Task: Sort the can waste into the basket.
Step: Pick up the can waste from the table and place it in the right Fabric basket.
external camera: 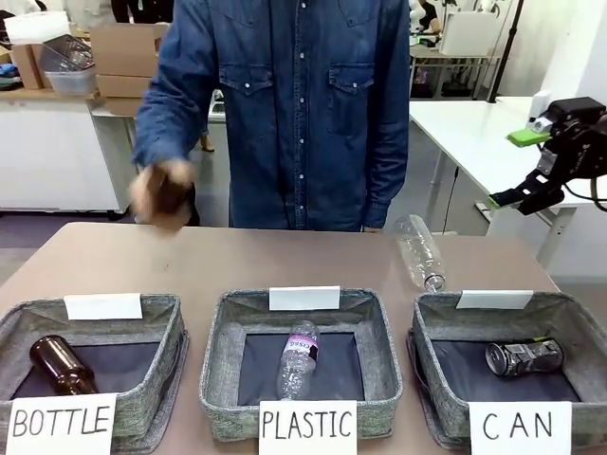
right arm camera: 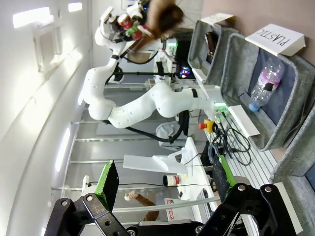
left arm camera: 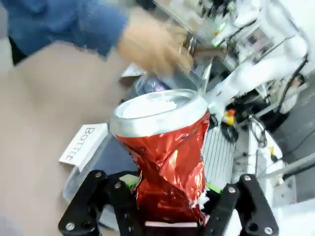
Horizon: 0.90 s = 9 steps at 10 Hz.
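three grey baskets sat in a row at the near edge of the table [external camera: 237, 261]. the left basket [external camera: 142, 408] held a brown bottle [external camera: 59, 365], and the middle basket [external camera: 228, 417] held a clear bottle [external camera: 299, 358] with a pinkish label. the right basket [external camera: 448, 422] held the black can [external camera: 524, 357], lying on its side on the dark bottom. a second clear bottle [external camera: 419, 251] lay on the table just behind the right basket.

the left gripper [left arm camera: 170, 189] was clamped on the red can [left arm camera: 167, 157], which lay tipped well over between its fingers, silver top pointing away from the gripper and body badly dented. the can was in the air out to the left of the left basket. the right gripper [external camera: 512, 169] hung off the table's right edge, its fingers spread wide and holding nothing.

the front signs read "bottle" [external camera: 59, 428], "plastic" [external camera: 308, 427] and "can" [external camera: 520, 428]. the red can's print was too crumpled to read.
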Motion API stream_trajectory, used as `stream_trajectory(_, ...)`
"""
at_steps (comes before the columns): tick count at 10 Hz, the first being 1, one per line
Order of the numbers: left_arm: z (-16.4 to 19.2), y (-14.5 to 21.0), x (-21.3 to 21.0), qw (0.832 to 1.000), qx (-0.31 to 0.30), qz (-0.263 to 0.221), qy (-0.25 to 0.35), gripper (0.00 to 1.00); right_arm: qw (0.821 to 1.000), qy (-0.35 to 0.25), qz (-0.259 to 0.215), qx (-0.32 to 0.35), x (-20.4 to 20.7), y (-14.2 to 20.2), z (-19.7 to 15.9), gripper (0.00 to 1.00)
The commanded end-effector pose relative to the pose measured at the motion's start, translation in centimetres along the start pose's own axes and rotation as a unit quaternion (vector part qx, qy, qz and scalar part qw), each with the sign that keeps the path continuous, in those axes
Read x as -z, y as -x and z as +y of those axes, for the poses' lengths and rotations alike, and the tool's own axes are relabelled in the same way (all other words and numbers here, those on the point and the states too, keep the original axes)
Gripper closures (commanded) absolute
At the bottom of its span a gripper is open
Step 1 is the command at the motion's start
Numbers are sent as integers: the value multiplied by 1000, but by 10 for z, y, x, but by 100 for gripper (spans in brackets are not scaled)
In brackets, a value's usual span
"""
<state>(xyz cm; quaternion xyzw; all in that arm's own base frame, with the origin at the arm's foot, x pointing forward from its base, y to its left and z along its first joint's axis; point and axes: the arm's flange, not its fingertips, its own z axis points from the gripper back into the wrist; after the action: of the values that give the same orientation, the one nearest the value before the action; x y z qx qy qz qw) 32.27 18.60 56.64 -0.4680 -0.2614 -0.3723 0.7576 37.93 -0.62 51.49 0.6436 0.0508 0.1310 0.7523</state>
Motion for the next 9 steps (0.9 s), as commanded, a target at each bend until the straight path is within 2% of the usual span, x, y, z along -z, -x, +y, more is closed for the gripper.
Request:
stream_trajectory(1, 14, 20, -66, 995, -24, -98, 20, 100, 1000, 1, 5, -10, -2, 1, 1, 0)
stream_trajectory(2, 12, 36, -78, 992, -29, -119, 28, 100, 1000, 1, 5, -10, -2, 1, 1, 0)
stream_trajectory(4, 12, 44, -74, 991, -23, -125, 40, 100, 1000, 1, 5, -10, -2, 1, 1, 0)
stream_trajectory(9, 8, 25, -53, 992, -15, -119, 45, 100, 1000, 1, 5, -10, -2, 1, 1, 0)
